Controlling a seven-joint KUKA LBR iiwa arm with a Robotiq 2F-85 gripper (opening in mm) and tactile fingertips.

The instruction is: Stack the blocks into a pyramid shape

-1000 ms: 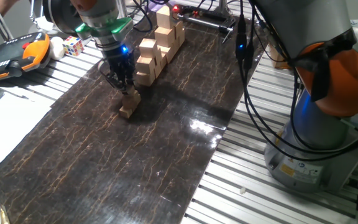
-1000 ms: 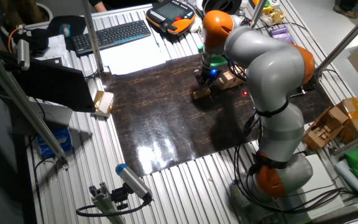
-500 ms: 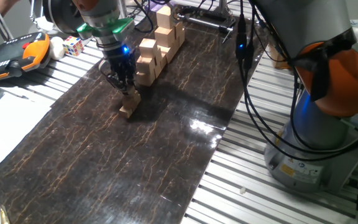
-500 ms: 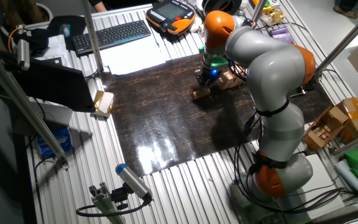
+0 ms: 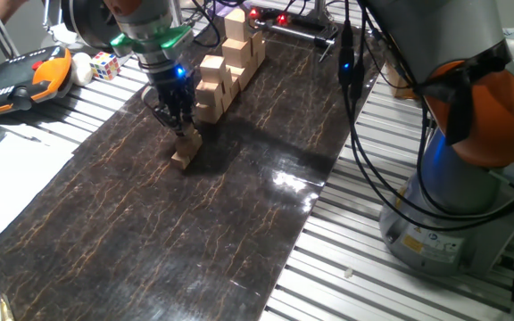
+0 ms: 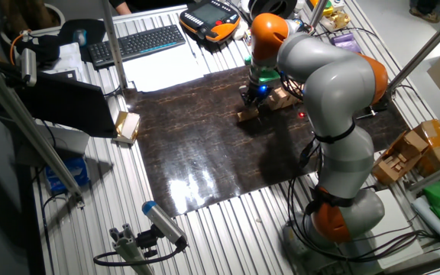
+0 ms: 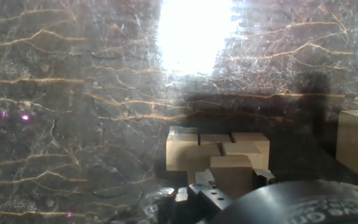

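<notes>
A small heap of light-tan cubes (image 5: 183,157) sits on the dark marbled mat (image 5: 194,232), also seen in the other fixed view (image 6: 246,116). In the hand view, three cubes form a base row (image 7: 182,149), with cubes above them and a top cube (image 7: 230,169). My gripper (image 5: 184,132) points straight down onto the heap, seen also in the other fixed view (image 6: 252,105). In the hand view my gripper (image 7: 230,182) has a finger close on each side of the top cube and looks shut on it. The heap's far side is hidden.
A tall stepped stack of larger pale blocks (image 5: 226,58) stands just behind the heap; one of them shows at the hand view's right edge (image 7: 357,140). A multicoloured puzzle cube (image 5: 105,64), an orange teach pendant (image 5: 25,76) and a keyboard (image 6: 140,42) lie off the mat. The arm's base (image 5: 453,178) is at right.
</notes>
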